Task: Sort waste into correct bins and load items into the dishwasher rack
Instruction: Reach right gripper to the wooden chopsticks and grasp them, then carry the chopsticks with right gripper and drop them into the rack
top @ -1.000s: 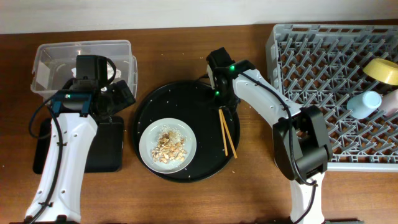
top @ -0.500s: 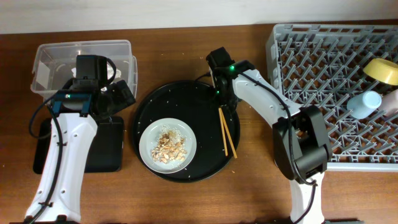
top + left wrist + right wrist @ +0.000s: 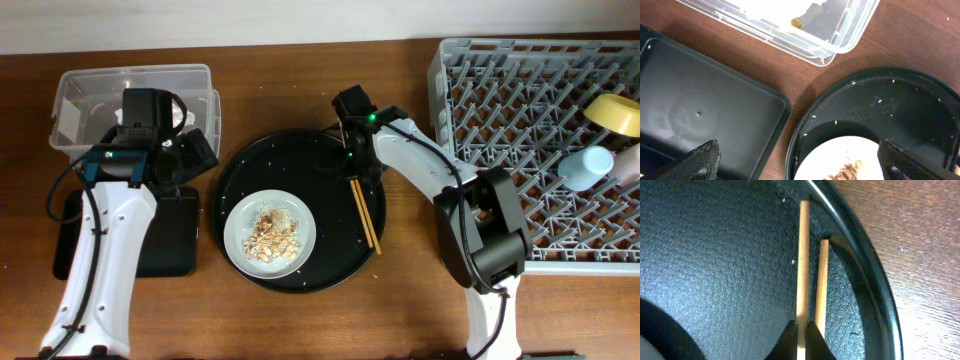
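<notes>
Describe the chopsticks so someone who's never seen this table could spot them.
Find the big round black tray in the middle of the wooden table. Along its right inner edge lies the pair of thin wooden chopsticks, side by side. They are the only long pale sticks; the round white plate beside them holds crumbly scraps.

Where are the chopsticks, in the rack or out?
Out. The chopsticks lie on the round black tray, beside the plate, not in the grey rack.

Right end effector (image 3: 800,339) down onto chopsticks (image 3: 803,255).
</notes>
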`<act>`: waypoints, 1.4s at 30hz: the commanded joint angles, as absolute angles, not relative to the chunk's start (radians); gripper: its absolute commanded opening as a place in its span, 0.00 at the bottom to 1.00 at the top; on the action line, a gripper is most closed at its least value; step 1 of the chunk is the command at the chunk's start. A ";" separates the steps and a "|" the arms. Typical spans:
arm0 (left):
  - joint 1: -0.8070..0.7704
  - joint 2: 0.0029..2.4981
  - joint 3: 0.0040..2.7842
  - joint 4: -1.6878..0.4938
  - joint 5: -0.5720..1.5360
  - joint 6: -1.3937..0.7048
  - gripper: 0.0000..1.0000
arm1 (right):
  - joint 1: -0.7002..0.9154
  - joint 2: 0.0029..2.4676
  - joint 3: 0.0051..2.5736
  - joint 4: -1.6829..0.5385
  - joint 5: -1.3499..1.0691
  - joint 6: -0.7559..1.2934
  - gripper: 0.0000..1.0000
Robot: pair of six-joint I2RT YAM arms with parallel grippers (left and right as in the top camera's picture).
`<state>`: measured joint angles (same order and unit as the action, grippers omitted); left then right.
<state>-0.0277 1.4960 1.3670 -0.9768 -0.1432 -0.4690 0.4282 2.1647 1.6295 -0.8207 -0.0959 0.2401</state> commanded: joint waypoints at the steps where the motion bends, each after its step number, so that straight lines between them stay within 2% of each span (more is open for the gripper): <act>1: -0.028 1.490 1.378 -0.974 -0.147 -0.478 0.99 | 0.425 2.147 1.729 -0.865 -0.163 0.245 0.04; 6: -0.028 1.490 1.378 -0.974 -0.147 -0.478 0.99 | 0.390 2.140 2.051 -1.099 -0.184 0.241 0.04; 10: -0.028 1.490 1.378 -0.974 -0.147 -0.478 0.99 | 0.154 2.140 2.347 -1.301 -0.181 0.141 0.04; 15: -0.028 1.490 1.378 -0.974 -0.147 -0.478 0.99 | -0.117 2.142 2.358 -1.377 -0.181 -0.123 0.04; 20: -0.028 1.490 1.378 -0.974 -0.147 -0.478 0.99 | -0.144 2.210 2.356 -1.340 -0.177 -0.168 0.04; 26: -0.028 1.490 1.378 -0.974 -0.147 -0.478 0.99 | -0.136 2.247 2.354 -1.333 -0.229 -0.114 0.05; 27: -0.028 1.490 1.378 -0.974 -0.147 -0.478 0.99 | -0.136 2.247 2.354 -1.333 -0.236 -0.095 0.20; 28: -0.028 1.490 1.378 -0.974 -0.147 -0.478 0.99 | -0.135 2.247 2.354 -1.340 -0.240 -0.087 0.53; 30: -0.028 1.490 1.378 -0.974 -0.147 -0.478 0.99 | -0.131 2.247 2.354 -1.363 -0.236 -0.059 0.72; 32: -0.028 1.490 1.378 -0.974 -0.147 -0.478 0.99 | -0.120 2.247 2.354 -1.421 -0.237 -0.059 0.75; 33: -0.028 1.490 1.378 -0.974 -0.147 -0.478 1.00 | -0.106 2.247 2.354 -1.451 -0.244 -0.059 0.95; 34: -0.028 1.490 1.378 -0.974 -0.147 -0.478 0.99 | -0.081 2.247 2.354 -1.494 -0.326 -0.059 0.98; 36: -0.028 1.490 1.378 -0.974 -0.147 -0.478 1.00 | -0.038 2.247 2.354 -1.534 -0.461 -0.072 0.98; 37: -0.028 1.490 1.378 -0.974 -0.147 -0.478 0.99 | -0.002 2.247 2.354 -1.543 -0.463 -0.070 0.93; 40: -0.028 1.490 1.378 -0.974 -0.147 -0.478 0.99 | 0.167 2.247 2.339 -1.568 -0.385 -0.057 0.60; 42: -0.028 1.490 1.378 -0.974 -0.147 -0.478 0.99 | 0.266 2.247 2.288 -1.550 -0.124 0.102 0.49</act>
<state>-0.0277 1.4960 1.3670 -0.9768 -0.1432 -0.4686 0.1677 2.2490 2.3375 -1.5642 -0.3725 -0.0376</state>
